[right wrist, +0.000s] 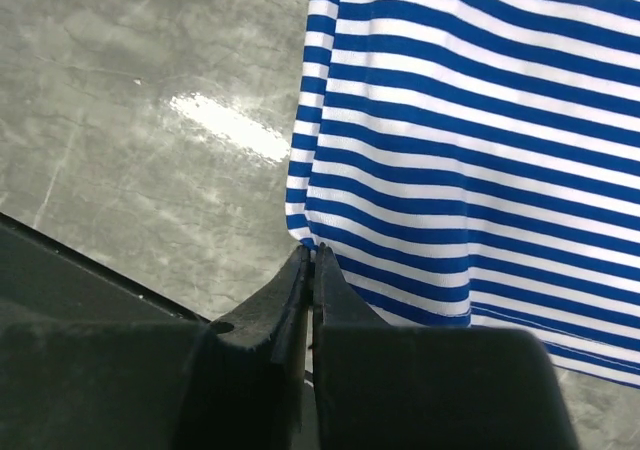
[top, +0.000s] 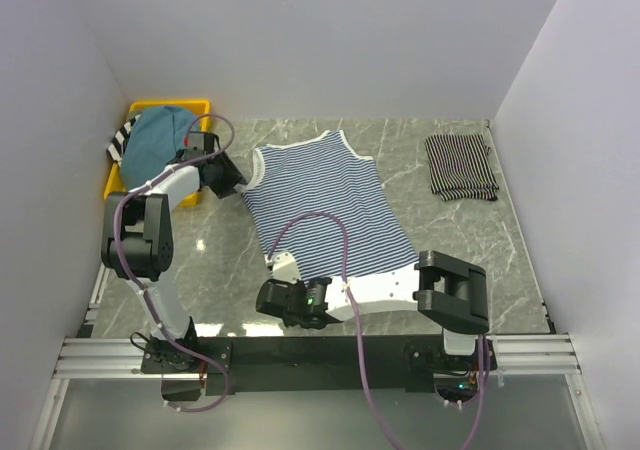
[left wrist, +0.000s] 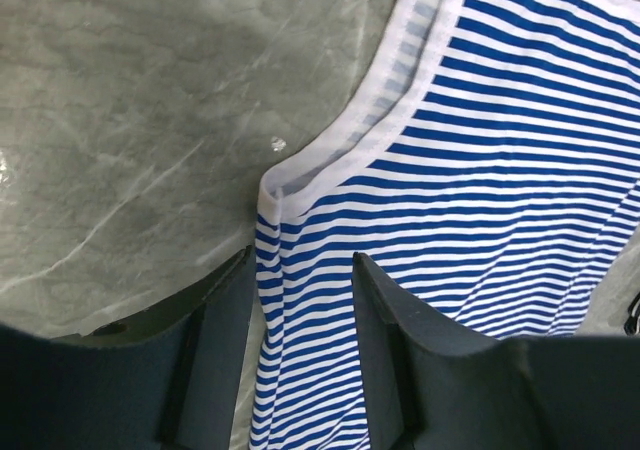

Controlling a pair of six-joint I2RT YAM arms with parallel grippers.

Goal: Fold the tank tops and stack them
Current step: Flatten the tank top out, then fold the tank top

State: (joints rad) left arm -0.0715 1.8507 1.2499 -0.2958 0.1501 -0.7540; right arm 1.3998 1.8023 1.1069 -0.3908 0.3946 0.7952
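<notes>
Here, white walls [top: 300, 40], marble table [top: 455, 245]; left end effector [left wrist: 302, 270] apart, right end effector [right wrist: 312, 255] pinching striped top [top: 325, 205].

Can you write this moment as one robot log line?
blue-striped tank top: spread out, unfolded | left end effector: open, astride its side edge at the underarm | right end effector: shut on its hem corner

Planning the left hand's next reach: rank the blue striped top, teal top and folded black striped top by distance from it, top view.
1. Blue striped top, at the left hand itself.
2. Teal top, in the bin, far left.
3. Folded black striped top, far right.
</notes>
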